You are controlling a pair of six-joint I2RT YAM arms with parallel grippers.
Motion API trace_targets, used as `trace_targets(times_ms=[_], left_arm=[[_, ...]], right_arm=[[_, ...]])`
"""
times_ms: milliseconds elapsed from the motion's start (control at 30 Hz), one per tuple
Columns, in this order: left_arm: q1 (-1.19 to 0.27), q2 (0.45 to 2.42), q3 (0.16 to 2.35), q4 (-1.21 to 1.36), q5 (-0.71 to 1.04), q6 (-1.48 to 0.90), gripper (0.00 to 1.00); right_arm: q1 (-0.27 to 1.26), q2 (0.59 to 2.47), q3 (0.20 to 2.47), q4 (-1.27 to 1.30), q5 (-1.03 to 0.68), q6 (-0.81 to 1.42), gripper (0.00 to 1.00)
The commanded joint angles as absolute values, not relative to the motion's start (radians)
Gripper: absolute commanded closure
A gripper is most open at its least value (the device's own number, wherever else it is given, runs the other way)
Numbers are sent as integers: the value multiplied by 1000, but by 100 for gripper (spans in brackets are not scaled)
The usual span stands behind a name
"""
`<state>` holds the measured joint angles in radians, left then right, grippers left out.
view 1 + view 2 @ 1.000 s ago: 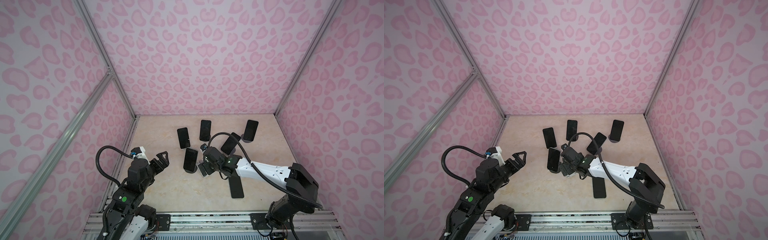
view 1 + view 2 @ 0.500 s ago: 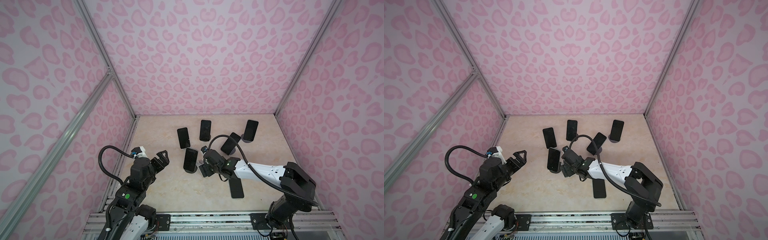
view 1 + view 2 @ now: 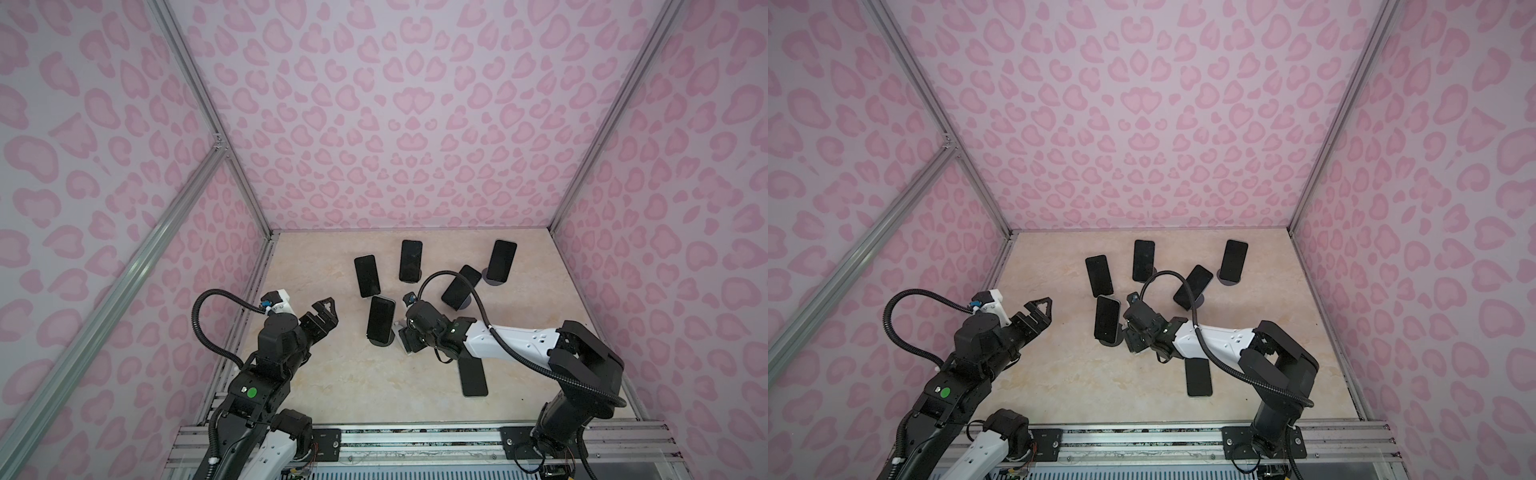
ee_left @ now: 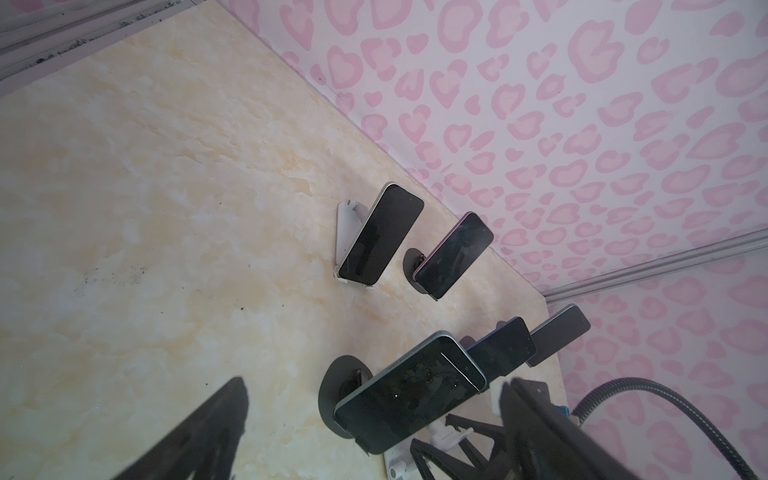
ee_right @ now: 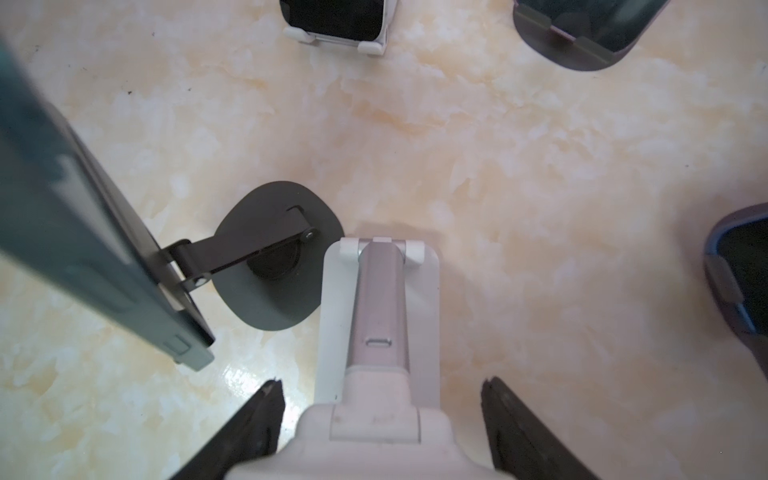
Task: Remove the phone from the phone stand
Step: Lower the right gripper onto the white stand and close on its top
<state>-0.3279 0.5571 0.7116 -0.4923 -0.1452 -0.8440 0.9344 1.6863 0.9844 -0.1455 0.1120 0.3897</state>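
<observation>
- Pink heart-spotted walls (image 3: 395,124) box in a glossy, cream marbled table (image 3: 353,395).
- My right arm (image 3: 511,347) reaches low across the table. My left gripper (image 3: 328,316) hovers above it, fingers spread wide, holding nothing.
- A slim black phone (image 3: 473,376) lies flat under my right arm. A teal phone (image 5: 83,249) leans on a dark round-based stand (image 5: 274,266).
- My right gripper (image 5: 382,385) straddles the white phone stand (image 5: 332,299), fingers apart, clear of its sides.

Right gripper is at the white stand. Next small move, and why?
Likely close the right gripper on the empty white stand. Its fingers flank the stand with gaps on both sides, and nothing sits on it; a flat phone already lies on the table nearby. Gripping would steady or shift the stand.
</observation>
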Motion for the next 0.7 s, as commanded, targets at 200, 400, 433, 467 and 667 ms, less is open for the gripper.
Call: trace_targets(times_ms=[200,400,433,467,667], left_arm=[[-327,571,743,-471,-149,-817,2],[-327,568,742,-473,-153,-805,2],[-327,568,742,-474,-153,-804,2],[-327,569,743,-474,-153,-800,2],[-327,577,767,-506,-184,-739,2]], right_arm=[[938,1647,943,-122,135,411,42],[940,1580,923,-165,169,408,45],[939,1568,923,-176,180,407,45],[940,1555,922,-191,193,409,45],[903,1472,920,-249,233,402,45]])
